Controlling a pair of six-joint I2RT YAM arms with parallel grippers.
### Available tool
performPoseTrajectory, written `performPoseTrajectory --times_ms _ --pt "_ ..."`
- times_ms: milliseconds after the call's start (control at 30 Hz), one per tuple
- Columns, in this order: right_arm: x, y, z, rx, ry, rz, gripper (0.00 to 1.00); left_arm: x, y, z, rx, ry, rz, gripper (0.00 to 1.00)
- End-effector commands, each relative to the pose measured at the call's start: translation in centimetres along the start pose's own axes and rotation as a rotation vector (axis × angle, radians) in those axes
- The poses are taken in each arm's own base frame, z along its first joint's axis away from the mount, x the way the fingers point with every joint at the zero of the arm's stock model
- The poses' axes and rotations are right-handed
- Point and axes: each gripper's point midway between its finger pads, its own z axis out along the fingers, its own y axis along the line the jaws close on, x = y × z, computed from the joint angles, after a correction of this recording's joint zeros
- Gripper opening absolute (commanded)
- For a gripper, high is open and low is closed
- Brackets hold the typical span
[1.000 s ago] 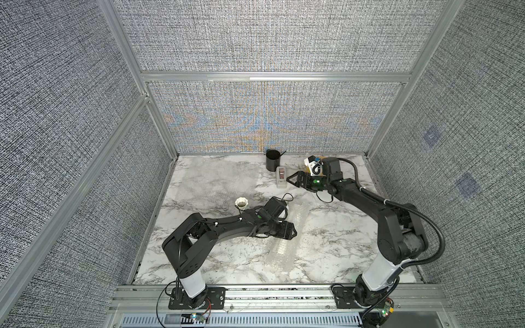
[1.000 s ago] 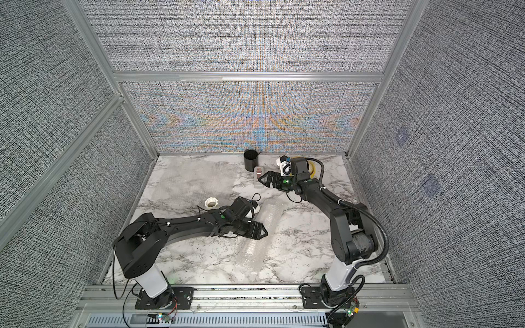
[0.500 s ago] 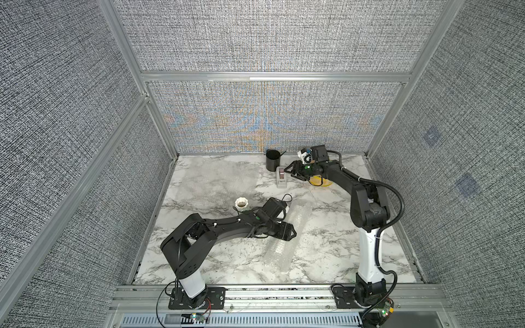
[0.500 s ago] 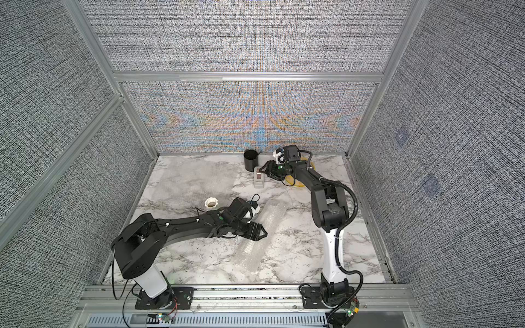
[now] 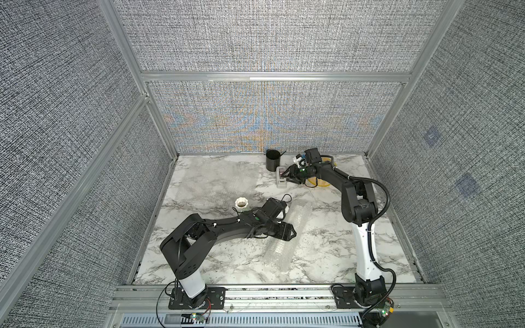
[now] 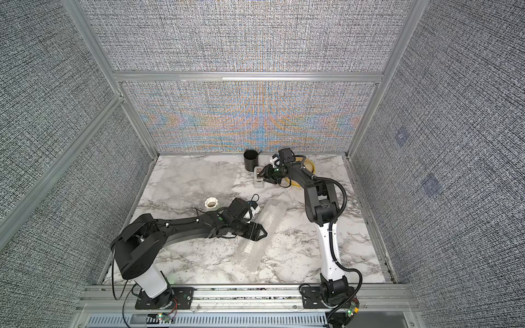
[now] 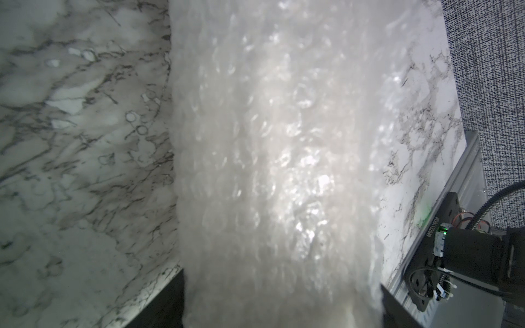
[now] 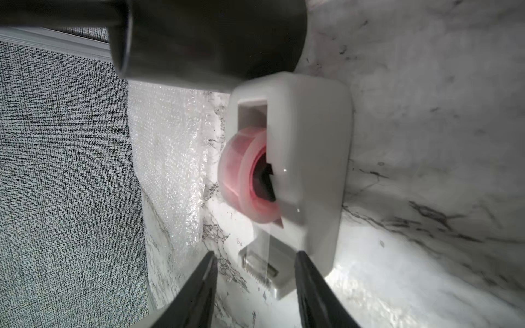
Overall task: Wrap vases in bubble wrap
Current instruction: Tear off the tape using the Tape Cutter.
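Left wrist view is showing the bubble-wrap roll (image 7: 272, 170) lying on the marble surface (image 7: 71, 142) and passing between the dark fingers (image 7: 167, 304), which are standing wide and touching it on both sides. In both top views the left gripper (image 5: 291, 233) is reaching over the middle of this roll and pinning it in place. No vase is showing through the wrap. The tall vase is judged to be lying inside, so the first wrap is judged rolled but not yet taped.

Behind the left arm (image 5: 227, 230) the short vase (image 5: 241, 204) is standing upright and bare. A flat bubble wrap sheet (image 5: 216, 181) is lying unused on the far left part of the surface.

Further right, the tape dispenser (image 5: 282, 181) is sitting just beside the black cup (image 5: 273, 164). In the right wrist view the right gripper (image 8: 255, 284) is hovering at the cutter end. Its fingers (image 8: 309, 286) are standing partly apart on either side of the free tape end (image 8: 267, 255), not yet pinching it.

Remaining work: pulling tape, sealing the roll, then wrapping and sealing the short vase.
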Motion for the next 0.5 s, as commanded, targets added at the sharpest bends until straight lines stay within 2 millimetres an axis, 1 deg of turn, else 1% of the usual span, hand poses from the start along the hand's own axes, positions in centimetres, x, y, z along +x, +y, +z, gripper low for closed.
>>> performPoseTrajectory --times_ms 0,167,233,367,467 --pt "0.2 0.7 0.3 -0.039 0.019 -0.002 0.44 3.7 4.2 0.1 -0.183 0.121 -0.046 0.61" --pt "0.1 0.8 0.8 -0.053 0.025 0.003 0.42 3.5 4.1 -0.1 -0.179 0.111 -0.043 0.61" --pt "0.3 0.8 1.0 -0.054 0.033 0.002 0.41 3.5 4.1 -0.1 -0.182 0.113 -0.046 0.61" --pt "0.8 -0.4 1.3 -0.035 0.047 0.031 0.39 3.6 4.2 -0.1 -0.185 0.114 -0.049 0.61" --pt "1.2 -0.8 1.7 -0.042 0.055 0.042 0.37 3.7 4.3 -0.1 -0.186 0.113 -0.05 0.61"
